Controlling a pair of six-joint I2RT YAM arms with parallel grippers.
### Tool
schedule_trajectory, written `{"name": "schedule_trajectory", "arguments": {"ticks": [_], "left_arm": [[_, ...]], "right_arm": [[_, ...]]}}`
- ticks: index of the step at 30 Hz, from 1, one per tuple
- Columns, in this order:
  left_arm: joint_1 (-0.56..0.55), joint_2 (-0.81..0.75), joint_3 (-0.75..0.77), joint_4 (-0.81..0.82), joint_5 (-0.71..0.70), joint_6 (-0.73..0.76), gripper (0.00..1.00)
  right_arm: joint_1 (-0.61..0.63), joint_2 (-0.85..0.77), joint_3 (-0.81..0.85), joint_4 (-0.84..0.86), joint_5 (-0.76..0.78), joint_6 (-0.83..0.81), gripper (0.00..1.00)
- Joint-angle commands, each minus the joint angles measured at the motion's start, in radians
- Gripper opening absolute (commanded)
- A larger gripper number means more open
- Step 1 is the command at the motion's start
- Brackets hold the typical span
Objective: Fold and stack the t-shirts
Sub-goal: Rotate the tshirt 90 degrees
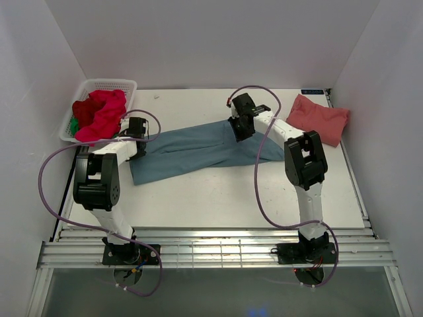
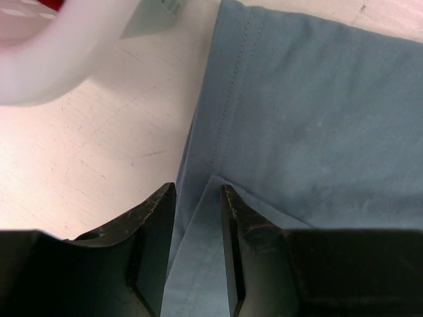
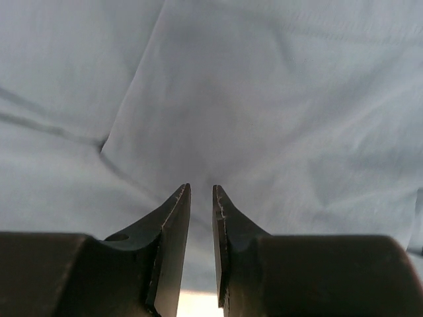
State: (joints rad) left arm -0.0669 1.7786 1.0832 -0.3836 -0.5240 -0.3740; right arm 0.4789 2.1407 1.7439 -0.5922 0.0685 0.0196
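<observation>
top external, for the layout: shows the teal-blue t-shirt (image 1: 192,148) drawn into a long band across the middle of the bench (image 1: 218,198), held at neither end. closes at its left end, just beside the white basket (image 1: 109,82), the left end effector (image 1: 137,132), not yet pinching; seen from the left wrist, holds open fingers over a hemmed corner of cloth. closes the right end effector (image 1: 239,125) likewise short of the right end, fingers still a little apart above the cloth. leaves the salmon-pink t-shirt (image 1: 318,117) folded at the far right of the bench, well apart, and red ones (image 1: 102,112) heaped in the basket. expect light, limp, grippy cloth: likely to sag and crease wherever unsupported, to fold cleanly only when laid flat. best taken at hems or corners, both ends at once, under gentle tension; better to avoid single-layer grabs mid-panel, prone to bunching.
</observation>
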Motion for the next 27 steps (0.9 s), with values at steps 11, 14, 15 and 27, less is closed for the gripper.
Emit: {"name": "schedule_trajectory", "arguments": {"ticks": [11, 14, 15, 27], "left_arm": [[0.001, -0.058, -0.031, 0.008, 0.073, -0.020, 0.43], [0.001, -0.061, -0.037, 0.011, 0.091, -0.025, 0.42], [0.001, -0.061, -0.037, 0.012, 0.091, -0.025, 0.42], [0.001, -0.042, -0.037, 0.009, 0.075, -0.016, 0.30]], "right_arm": [[-0.059, 0.186, 0.249, 0.048, 0.128, 0.022, 0.08], [-0.068, 0.191, 0.232, 0.051, 0.139, 0.022, 0.08], [-0.069, 0.193, 0.221, 0.055, 0.139, 0.019, 0.08], [-0.075, 0.203, 0.158, 0.045, 0.100, 0.029, 0.08]]}}
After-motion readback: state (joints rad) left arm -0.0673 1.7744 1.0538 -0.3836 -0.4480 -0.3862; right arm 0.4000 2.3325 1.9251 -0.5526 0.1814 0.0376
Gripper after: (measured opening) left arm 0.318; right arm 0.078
